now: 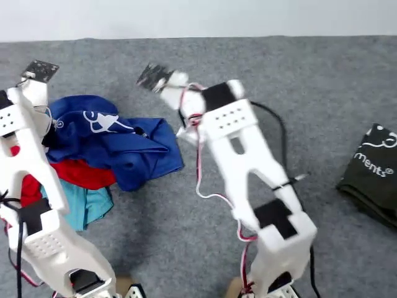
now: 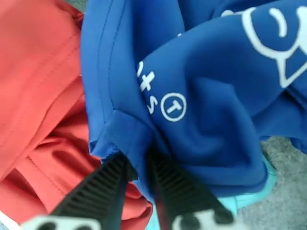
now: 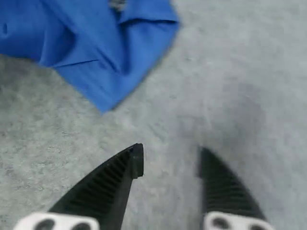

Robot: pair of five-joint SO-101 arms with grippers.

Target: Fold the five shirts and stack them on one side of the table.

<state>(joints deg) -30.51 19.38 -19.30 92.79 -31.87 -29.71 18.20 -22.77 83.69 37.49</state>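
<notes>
Left gripper (image 2: 136,165) pinches a fold of the blue shirt (image 2: 211,120), which lies on the red shirt (image 2: 38,72); we see white print on the blue one. Right gripper (image 3: 170,163) is spread over the table (image 3: 230,86), near it.

- table (image 1: 298,93): grey, felt-like top, running back to a pale wall along the far edge.
- crumpled pile at one end: blue shirt (image 1: 124,149) on top, its loose edge spread flat on the grey surface toward the middle.
- red shirt (image 1: 87,175) sits under the blue.
- teal shirt (image 1: 93,208) lowest, sticking out on the near side and touching the table.
- black shirt (image 1: 372,174): folded, white print up, flat on the table at the opposite end, well apart from the pile, partly cut by the frame edge.
</notes>
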